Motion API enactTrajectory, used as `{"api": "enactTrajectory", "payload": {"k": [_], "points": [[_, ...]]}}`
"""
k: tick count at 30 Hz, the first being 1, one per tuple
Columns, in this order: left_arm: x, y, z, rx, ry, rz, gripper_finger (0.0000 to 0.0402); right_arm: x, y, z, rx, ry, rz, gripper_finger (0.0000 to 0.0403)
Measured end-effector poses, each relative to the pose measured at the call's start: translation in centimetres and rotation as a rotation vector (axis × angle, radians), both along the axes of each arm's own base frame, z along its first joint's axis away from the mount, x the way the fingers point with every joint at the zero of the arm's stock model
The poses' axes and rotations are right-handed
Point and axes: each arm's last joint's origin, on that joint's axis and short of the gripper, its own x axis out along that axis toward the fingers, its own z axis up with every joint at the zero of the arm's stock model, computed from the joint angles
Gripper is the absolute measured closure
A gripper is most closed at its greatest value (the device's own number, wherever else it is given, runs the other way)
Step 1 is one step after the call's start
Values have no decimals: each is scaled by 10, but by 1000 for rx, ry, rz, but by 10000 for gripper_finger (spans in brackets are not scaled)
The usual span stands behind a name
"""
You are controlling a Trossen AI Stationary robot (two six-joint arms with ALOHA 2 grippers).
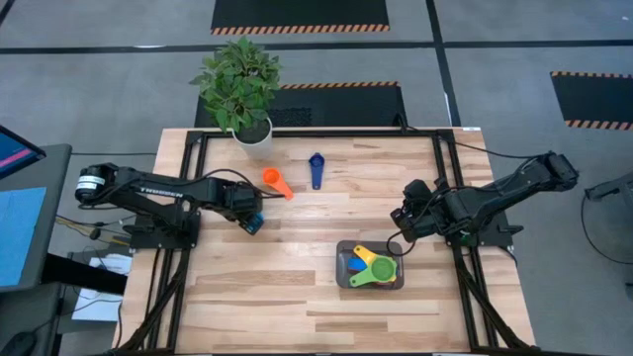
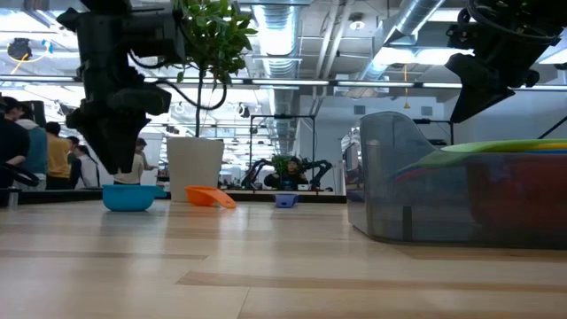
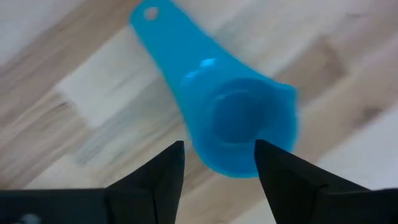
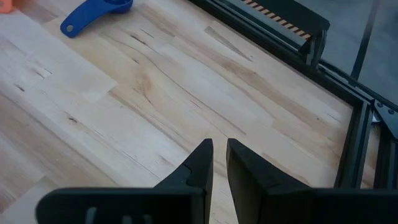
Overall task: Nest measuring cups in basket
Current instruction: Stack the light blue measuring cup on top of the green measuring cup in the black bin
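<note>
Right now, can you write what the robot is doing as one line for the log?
left gripper: open, over light blue cup | right gripper: nearly closed, empty, beside basket | orange cup, dark blue cup: on table

Bare table (image 1: 267, 287) lies between the basket (image 1: 341, 267) and the left claw (image 1: 253, 222).

On the desk (image 1: 297, 297), the basket (image 1: 342, 265) holding nested cups (image 1: 376, 269) sits right of centre, two cups (image 1: 276, 181) lie near the plant pot (image 1: 253, 135) behind, one under the left end effector (image 1: 254, 223).
</note>
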Motion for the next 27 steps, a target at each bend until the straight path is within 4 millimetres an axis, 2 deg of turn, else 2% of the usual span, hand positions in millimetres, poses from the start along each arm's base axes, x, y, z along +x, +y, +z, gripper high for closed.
{"api": "enactTrajectory", "payload": {"k": [9, 15, 20, 23, 27], "points": [[0, 0, -9, 26, 69, 29, 213, 0, 3, -1, 45, 16, 20, 333], [10, 1, -31, 49, 154, 23, 213, 0, 3, -1, 50, 16, 20, 333], [27, 2, -48, 31, 124, 12, 216, -1, 3, -1, 49, 19, 20, 333], [33, 2, -53, 18, 125, 5, 234, -1, 3, -1, 48, 20, 20, 333], [37, 2, -53, 4, 125, -21, 303, -1, 3, -1, 46, 24, 24, 333]]}}
